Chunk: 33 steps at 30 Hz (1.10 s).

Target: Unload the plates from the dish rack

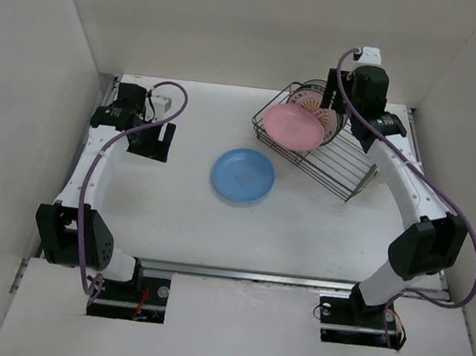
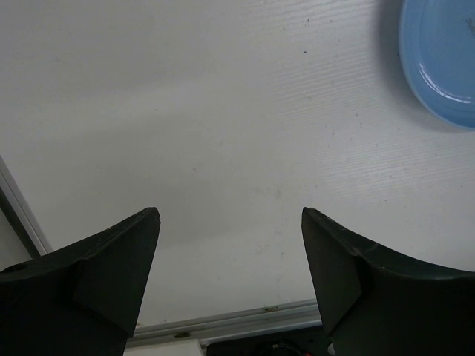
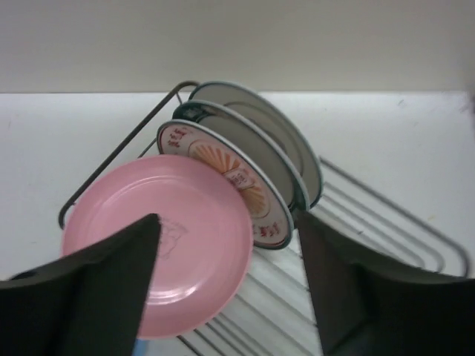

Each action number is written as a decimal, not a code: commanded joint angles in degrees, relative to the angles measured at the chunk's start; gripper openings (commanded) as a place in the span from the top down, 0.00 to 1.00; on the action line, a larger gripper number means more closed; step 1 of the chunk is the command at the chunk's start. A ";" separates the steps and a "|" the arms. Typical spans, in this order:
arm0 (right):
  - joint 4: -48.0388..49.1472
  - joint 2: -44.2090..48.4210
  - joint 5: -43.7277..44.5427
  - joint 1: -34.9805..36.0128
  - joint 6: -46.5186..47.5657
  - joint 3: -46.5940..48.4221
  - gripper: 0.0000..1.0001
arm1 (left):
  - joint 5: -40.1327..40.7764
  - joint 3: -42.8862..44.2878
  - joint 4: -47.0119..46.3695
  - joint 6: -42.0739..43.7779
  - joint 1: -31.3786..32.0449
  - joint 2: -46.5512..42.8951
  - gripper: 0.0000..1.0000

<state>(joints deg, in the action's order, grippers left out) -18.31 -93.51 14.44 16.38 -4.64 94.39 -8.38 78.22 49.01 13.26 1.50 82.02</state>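
Glossy round pink plate (image 3: 185, 237) leans in the dark wire dish rack (image 1: 335, 168). Left pincer (image 2: 230, 213) and right pincer (image 3: 226, 216) both gape, empty.

Top camera is looking down from high above the near edge, far out, taking in the whole white surface (image 1: 174, 214). Left wrist camera is sitting close over that surface, facing down past the left tool (image 2: 230, 215), catching the light blue round plate (image 2: 445, 59) at its top right corner; top view is sharing that plate. Right wrist camera is looking past the right tool (image 3: 226, 219), near, tilted down at the pink round plate (image 3: 185, 237) and the dark wire dish rack (image 3: 386, 215); top view is sharing both.
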 commanded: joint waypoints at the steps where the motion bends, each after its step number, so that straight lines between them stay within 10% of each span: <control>1: -5.34 -2.02 -7.13 -3.28 -10.17 -2.44 0.14 | -0.67 -0.95 -0.15 -0.60 0.26 -1.95 0.26; 14: 5.46 -16.25 -36.39 -9.61 -29.36 -12.21 0.24 | -1.72 -2.01 -0.15 -1.13 0.26 -2.48 0.26; 16: 8.36 -17.92 -39.64 -10.14 -31.30 -12.21 0.36 | -1.73 -2.01 0.38 -1.13 0.26 -2.48 0.26; 20: 9.78 -17.85 -38.62 -10.14 -31.92 -12.21 1.00 | -1.20 -2.54 0.38 -1.13 0.26 -3.00 0.26; 33: 8.03 -2.82 -39.40 -6.99 -26.04 -7.74 1.00 | -1.20 -2.45 0.38 -0.60 0.26 -2.48 0.26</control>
<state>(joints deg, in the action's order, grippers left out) -11.70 -100.82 -21.91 6.26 -33.19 82.04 -9.02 75.18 49.08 12.75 1.50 81.43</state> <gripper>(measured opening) 0.059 0.744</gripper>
